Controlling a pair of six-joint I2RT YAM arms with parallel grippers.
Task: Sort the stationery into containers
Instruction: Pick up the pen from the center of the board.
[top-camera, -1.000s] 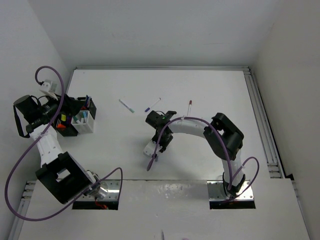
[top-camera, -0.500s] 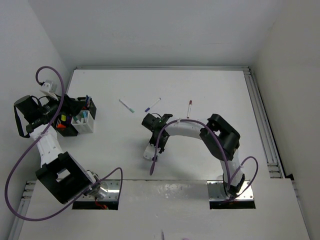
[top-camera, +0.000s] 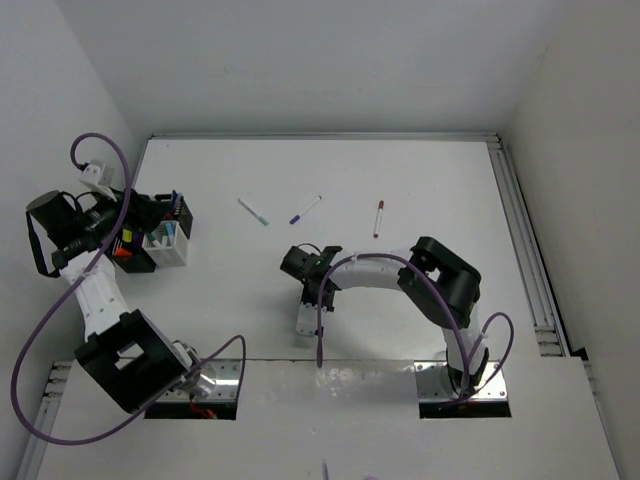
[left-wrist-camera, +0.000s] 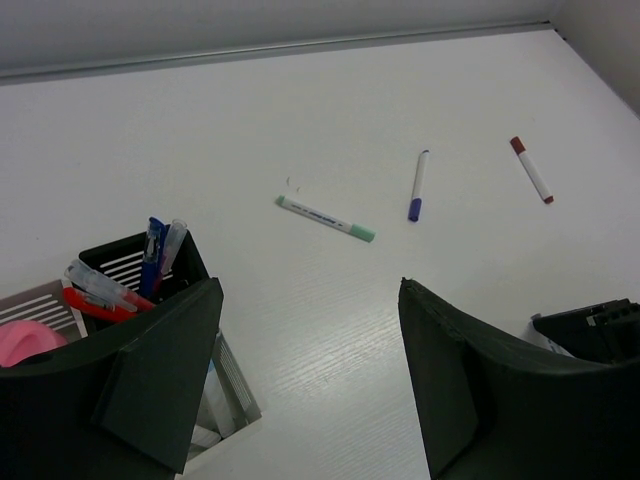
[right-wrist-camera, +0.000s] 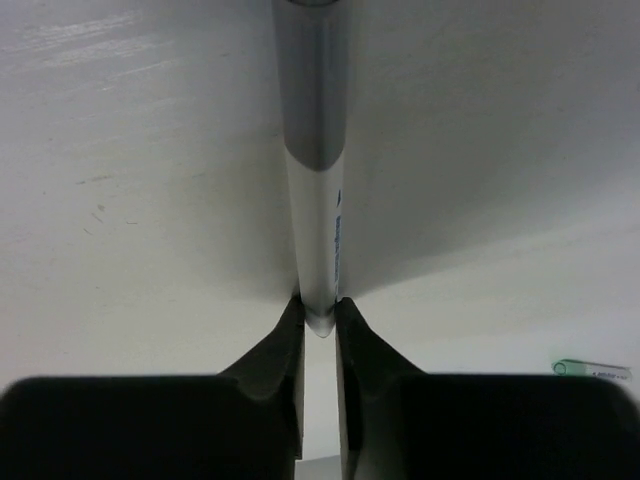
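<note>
Grey pen (right-wrist-camera: 315, 200) pinched (three markers (left-wrist-camera: 325, 217) lie loose).

Green-capped pen (left-wrist-camera: 325, 218), blue-capped pen (left-wrist-camera: 418, 184), red-capped marker (left-wrist-camera: 531, 170); seemingly grey pen (right-wrist-camera: 315, 180).

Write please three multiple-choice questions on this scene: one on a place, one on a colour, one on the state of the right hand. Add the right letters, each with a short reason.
1. Where does the red-capped marker lie?
A. to the right of the green-capped marker and the blue-tipped pen
B. inside a holder
C. at the base of the right arm

2. What colour is the mesh holder that holds the blue pens?
A. white
B. black
C. red

3. How is the right hand?
A. wide open and empty
B. shut on a thin pen
C. out of every view

Answers:
1 A: the top view shows it as the rightmost of the three loose ones.
2 B: the left wrist view shows dark mesh walls around them.
3 B: the right wrist view shows both fingertips pressed on the end of the pen.
</note>
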